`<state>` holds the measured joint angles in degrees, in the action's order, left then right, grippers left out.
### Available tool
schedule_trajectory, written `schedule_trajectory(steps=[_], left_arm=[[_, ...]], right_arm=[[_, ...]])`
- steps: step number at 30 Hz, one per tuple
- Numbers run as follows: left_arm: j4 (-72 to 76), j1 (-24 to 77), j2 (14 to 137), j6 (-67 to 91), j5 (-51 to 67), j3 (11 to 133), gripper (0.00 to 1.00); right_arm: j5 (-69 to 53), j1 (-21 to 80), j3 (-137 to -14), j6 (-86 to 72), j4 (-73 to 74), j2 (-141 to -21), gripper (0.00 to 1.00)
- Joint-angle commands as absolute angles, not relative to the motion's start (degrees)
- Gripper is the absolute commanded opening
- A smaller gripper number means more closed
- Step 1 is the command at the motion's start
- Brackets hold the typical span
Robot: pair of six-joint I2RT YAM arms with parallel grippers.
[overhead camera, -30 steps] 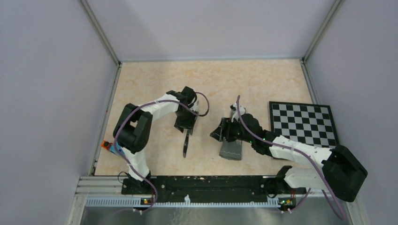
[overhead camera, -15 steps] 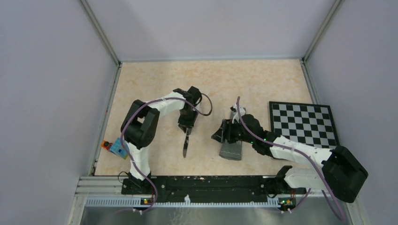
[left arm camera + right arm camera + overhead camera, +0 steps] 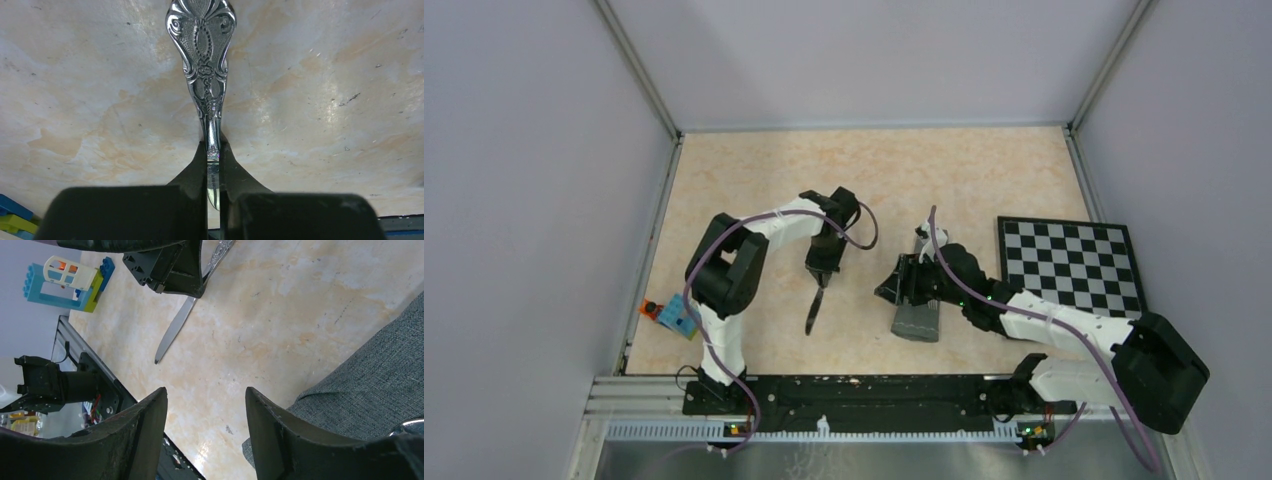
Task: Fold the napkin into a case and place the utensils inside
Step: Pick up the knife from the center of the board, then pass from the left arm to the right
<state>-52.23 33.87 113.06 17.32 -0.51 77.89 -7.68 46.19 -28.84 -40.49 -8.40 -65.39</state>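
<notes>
My left gripper [image 3: 213, 145] is shut on the silver knife [image 3: 202, 60], pinching it where the ornate handle narrows. From above, the knife [image 3: 813, 310] points toward the near edge below the left gripper [image 3: 822, 272]. The dark grey napkin [image 3: 917, 320] lies folded as a narrow oblong case to the right. My right gripper [image 3: 205, 392] stands open just left of the napkin [image 3: 370, 375], holding nothing. The right wrist view also shows the knife [image 3: 175, 332]. A bit of shiny metal [image 3: 409, 428] sits on the cloth; whether it is the fork I cannot tell.
A black-and-white checkered board [image 3: 1069, 265] lies at the right. A small toy block piece [image 3: 669, 315] sits by the left wall and also shows from the right wrist [image 3: 65, 282]. A black rail [image 3: 844, 395] runs along the near edge.
The left gripper came down and closed on the knife's handle. The blade tip swung slightly left. The right arm and the napkin stayed where they were.
</notes>
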Motion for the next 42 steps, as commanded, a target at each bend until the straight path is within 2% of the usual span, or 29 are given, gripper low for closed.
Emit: schedule_trajectory(steps=[1, 6, 12, 19, 22, 26, 30, 32, 34, 35, 36, 38, 42], left_arm=[[-48.0, 34.04, 116.33, 16.98, -3.77, 74.54, 0.0], [-46.09, 33.74, 107.12, 17.76, -2.81, 73.53, 0.0], [-43.76, 33.04, 97.16, 19.8, -0.36, 71.48, 0.0], [-39.48, 32.96, 89.49, 22.78, 4.64, 66.96, 0.0], [-36.13, 32.87, 85.87, 25.97, 6.1, 64.63, 0.0], [-30.3, 32.89, 81.42, 29.17, 8.38, 60.88, 0.0], [-28.12, 32.87, 79.95, 31.14, 10.61, 59.43, 0.0], [-27.78, 32.88, 79.34, 31.6, 10.99, 58.86, 0.0], [-27.27, 32.88, 78.44, 31.64, 11.8, 58.36, 0.0], [-26.96, 32.75, 77.95, 31.71, 12.64, 58.1, 0.0], [-26.77, 32.28, 77.2, 31.8, 14.04, 57.84, 0.08], [-25.89, 31.28, 75.04, 31.4, 16.78, 56.84, 0.34], [-19.98, 29.4, 66.67, 30.2, 23.75, 52.02, 0.59]], right_arm=[[-9.24, 45.62, -28.59, -39.84, -11.28, -65.99, 0.58], [-14.5, 46.23, -29.64, -39.34, -15.72, -71.97, 0.57], [-18.49, 49.93, -31.5, -41.52, -28.73, -80.47, 0.6], [-18.39, 52.28, -33.93, -49.71, -47.52, -93.69, 0.6], [-14.83, 54.36, -35.33, -51.7, -50.55, -97.03, 0.6], [-11.66, 55.68, -36.43, -54.44, -52.72, -100.43, 0.55], [-11.29, 56.07, -37.7, -55.17, -52.15, -102.01, 0.4], [-11.27, 56.07, -37.35, -55.03, -52.82, -101.36, 0.27], [-11.85, 55.95, -37.24, -54.23, -52.21, -100.15, 0.07], [-12.73, 55.72, -37.0, -53.68, -51.86, -99.18, 0.0], [-14.14, 55.27, -36.55, -53.11, -51.97, -98.13, 0.0], [-18.17, 54.05, -35.11, -52.21, -52.21, -95.28, 0.0], [-29.41, 50.21, -32.47, -50.87, -51.9, -88.5, 0.0]])
